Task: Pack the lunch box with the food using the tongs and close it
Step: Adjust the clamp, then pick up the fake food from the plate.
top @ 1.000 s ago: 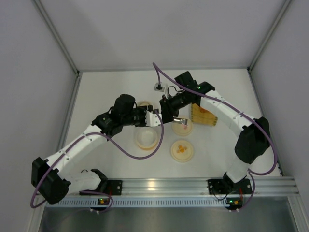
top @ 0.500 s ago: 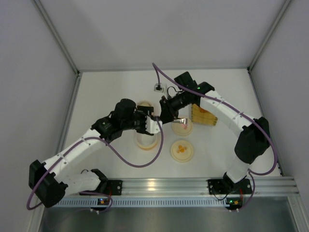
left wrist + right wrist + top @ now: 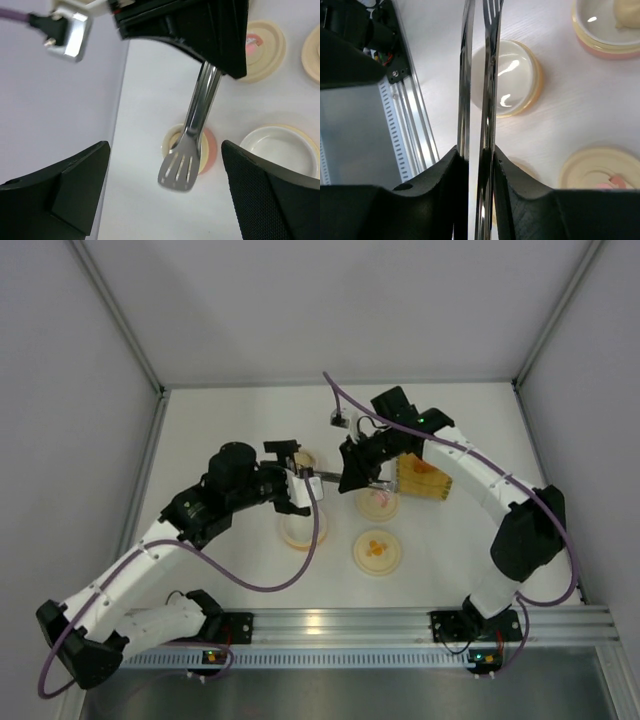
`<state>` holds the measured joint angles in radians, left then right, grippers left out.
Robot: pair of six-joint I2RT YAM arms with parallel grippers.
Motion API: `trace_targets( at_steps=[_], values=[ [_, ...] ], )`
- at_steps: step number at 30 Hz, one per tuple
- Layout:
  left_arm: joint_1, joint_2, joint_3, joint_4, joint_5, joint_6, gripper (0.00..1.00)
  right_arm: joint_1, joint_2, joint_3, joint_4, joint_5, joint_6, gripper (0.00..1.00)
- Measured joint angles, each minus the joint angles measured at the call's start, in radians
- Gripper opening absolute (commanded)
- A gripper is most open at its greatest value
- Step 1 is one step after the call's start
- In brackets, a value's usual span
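The tongs (image 3: 491, 90) are in my right gripper (image 3: 476, 155), which is clenched on both arms partway along and presses them almost together, with only a thin gap between. They hang over the middle of the table, and their slotted blade (image 3: 179, 170) points down above the pink bowl (image 3: 210, 150). In that bowl sits the pale ball (image 3: 627, 10). Just beside it is the empty cream bowl (image 3: 300, 530), which I take for the part of the lunch box to be filled.

My left gripper (image 3: 300, 477) is spread wide and holds nothing; its fingers (image 3: 75, 185) stand to either side of the blade, apart from it.

The step, as I judge it, is to fetch the ball with the tongs. To do it well I should ease my squeeze first so the tips part enough to straddle the ball, since pinched like this they would only push it. Then I should lower straight down over the pink bowl, close gently and lift without tilting. My left arm should draw clear of the blade so nothing knocks it.

Further right lie a lid with a pink mark (image 3: 377, 502), a cream round with orange on it (image 3: 377, 550) and the yellow tray (image 3: 420, 478). I cannot tell whether that orange is food.
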<state>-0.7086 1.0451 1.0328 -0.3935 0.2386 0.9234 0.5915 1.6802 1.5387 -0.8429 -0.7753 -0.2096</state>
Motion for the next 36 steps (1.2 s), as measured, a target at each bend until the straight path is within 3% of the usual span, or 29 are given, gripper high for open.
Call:
trace_targets(
  at_steps=[9,14,21,31,36],
  values=[
    [0.0,-0.178,0.119,-0.06,-0.138,-0.206,0.98,-0.25,-0.11,-0.021,-0.047,0.086,-0.018,0.38],
    [0.049,-0.17,0.159,-0.114,-0.23,-0.412,0.98,-0.342,-0.151,-0.019,-0.109,0.154,-0.042,0.46],
    [0.179,-0.06,0.155,-0.241,-0.213,-0.663,0.98,-0.415,-0.204,-0.02,-0.202,0.266,-0.08,0.47],
    [0.24,-0.028,0.111,-0.272,-0.193,-0.765,0.98,-0.517,-0.366,-0.106,-0.235,0.471,-0.186,0.46],
    [0.243,-0.013,0.103,-0.272,-0.167,-0.768,0.98,-0.529,-0.385,-0.179,-0.242,0.518,-0.303,0.41]
  ],
)
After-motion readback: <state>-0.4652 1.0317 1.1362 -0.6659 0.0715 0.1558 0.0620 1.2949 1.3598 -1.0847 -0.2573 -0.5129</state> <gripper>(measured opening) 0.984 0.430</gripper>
